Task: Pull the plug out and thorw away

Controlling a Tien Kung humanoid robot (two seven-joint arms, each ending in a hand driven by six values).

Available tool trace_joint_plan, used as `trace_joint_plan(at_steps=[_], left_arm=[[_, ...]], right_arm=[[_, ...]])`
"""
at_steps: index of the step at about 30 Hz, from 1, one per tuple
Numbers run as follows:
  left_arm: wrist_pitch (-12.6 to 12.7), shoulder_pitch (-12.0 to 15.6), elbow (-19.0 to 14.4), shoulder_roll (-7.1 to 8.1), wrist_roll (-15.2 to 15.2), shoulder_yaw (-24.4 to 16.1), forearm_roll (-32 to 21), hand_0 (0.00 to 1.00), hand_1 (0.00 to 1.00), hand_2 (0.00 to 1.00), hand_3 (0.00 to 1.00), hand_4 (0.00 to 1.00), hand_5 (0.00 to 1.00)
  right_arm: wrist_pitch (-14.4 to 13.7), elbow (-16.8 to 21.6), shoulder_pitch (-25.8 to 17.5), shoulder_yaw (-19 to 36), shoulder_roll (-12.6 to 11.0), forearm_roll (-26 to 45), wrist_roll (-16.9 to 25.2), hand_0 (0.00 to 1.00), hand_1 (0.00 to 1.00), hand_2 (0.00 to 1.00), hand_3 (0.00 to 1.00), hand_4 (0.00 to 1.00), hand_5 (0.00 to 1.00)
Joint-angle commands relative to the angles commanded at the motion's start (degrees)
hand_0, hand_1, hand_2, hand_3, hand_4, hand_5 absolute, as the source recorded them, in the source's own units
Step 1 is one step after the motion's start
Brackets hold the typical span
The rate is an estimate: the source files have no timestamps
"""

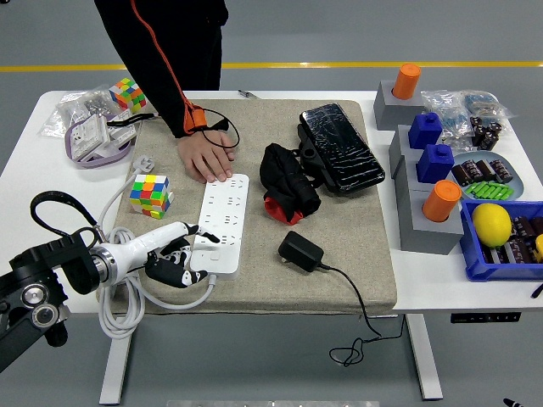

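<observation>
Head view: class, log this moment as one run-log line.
left robot hand: open, at power strip's near end | black plug adapter: unplugged, on mat | person's hand: pressing strip's far end

Lab: test table [25, 136], yellow floor line [339, 64].
</observation>
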Motion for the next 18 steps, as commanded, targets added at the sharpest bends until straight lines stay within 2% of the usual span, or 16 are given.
trace_joint_plan(at_steps=[5, 8, 9, 12, 14, 15, 18], left_arm=[[3.63, -0.42, 1.24, -0.41, -5.99, -0.48, 2.50, 0.123, 0.099, 0.176, 0.793, 0.613, 0.002], [6.40, -1.21, 3.41, -1.05, -9.85, -1.10, 3.15, 0.123, 0.099, 0.176, 0.793, 0.613, 0.002], [7.04, -1.51, 4.29, -1.32, -10.82, -1.50, 2.92, 0.224, 0.191, 0.327, 0.836, 0.796, 0.232], [8.97, -2.21, 6.62, -2.06, -12.99, -2.53, 3.36, 0.224, 0.191, 0.327, 0.836, 0.796, 0.232], [10.05, -2.59, 8.04, -2.40, -13.70, -3.21, 1.87, 0.224, 0.191, 0.327, 0.836, 0.796, 0.232], [10.27, -2.66, 8.36, -2.46, -13.73, -3.43, 1.35, 0.439, 0.584, 0.598, 0.830, 0.899, 0.333], [11.69, -2.73, 9.18, -2.31, -15.07, -4.55, 1.70, 0.439, 0.584, 0.598, 0.830, 0.899, 0.333]], right_arm=[[-0.01, 0.01, 0.07, 0.10, 0.13, 0.02, 0.03, 0.633, 0.626, 0.618, 0.569, 0.987, 0.442], [0.01, 0.02, 0.08, 0.02, 0.17, 0.09, 0.04, 0.633, 0.626, 0.618, 0.569, 0.987, 0.442], [0.01, 0.00, 0.09, 0.04, 0.17, 0.05, 0.04, 0.633, 0.626, 0.618, 0.569, 0.987, 0.442], [-0.01, -0.01, 0.15, 0.06, 0.17, 0.03, 0.04, 0.633, 0.626, 0.618, 0.569, 0.987, 0.442], [-0.03, 0.01, 0.28, 0.08, 0.18, 0.06, 0.06, 0.633, 0.626, 0.618, 0.569, 0.987, 0.442], [-0.02, 0.02, 0.32, 0.07, 0.17, 0.08, 0.06, 0.633, 0.626, 0.618, 0.569, 0.987, 0.442], [-0.08, 0.10, 0.49, 0.14, 0.11, 0.12, 0.09, 0.633, 0.626, 0.618, 0.569, 0.987, 0.442]])
